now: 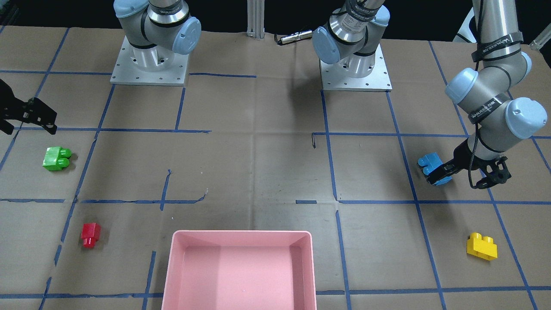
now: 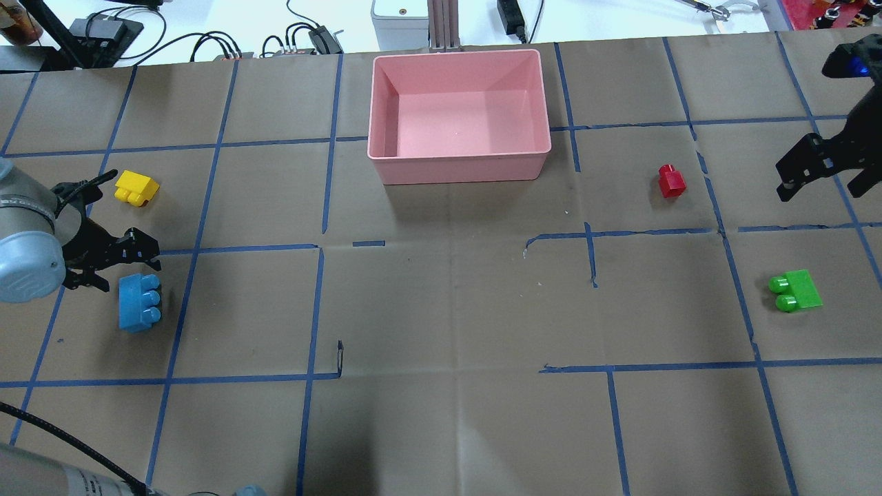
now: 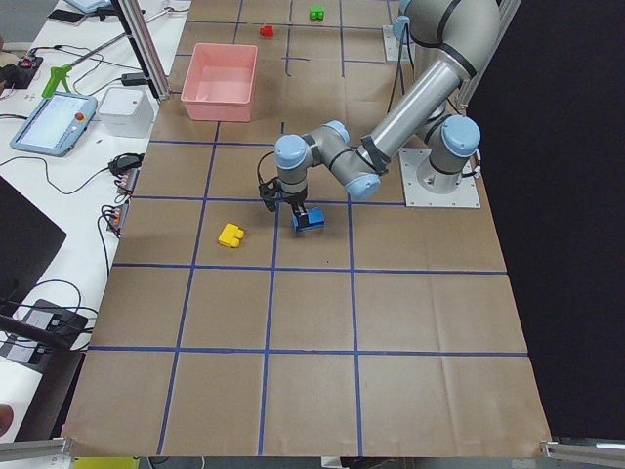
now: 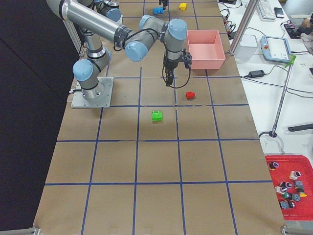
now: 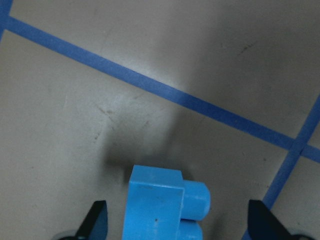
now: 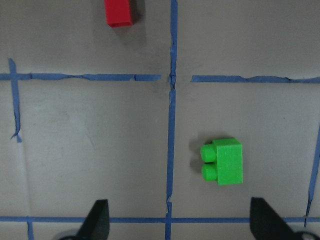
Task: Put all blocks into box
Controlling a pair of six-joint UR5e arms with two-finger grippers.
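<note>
My left gripper (image 5: 179, 222) straddles the blue brick (image 2: 138, 303), jaws spread, well left of the box (image 2: 458, 165). My right gripper (image 6: 180, 220), likewise spread, hovers over the green brick (image 6: 227, 161), well right of the box.

The box (image 2: 458, 169) is a shallow pink tray with rounded corners. It sits upright and open-topped at the middle of the table's far edge, across from the robot, long side along that edge. All four bricks lie on the tabletop outside it.

The yellow brick (image 2: 136, 187) lies near the left end, toward the far edge. The light-blue brick (image 2: 136, 303) lies just robot-side of it, on its side, three studs pointing toward the table's middle.

The red brick (image 2: 671, 182) lies toward the right end, its single stud pointing at the far edge. The green brick (image 2: 799, 291) lies nearer the right end, on its side, two studs pointing toward the table's middle.
</note>
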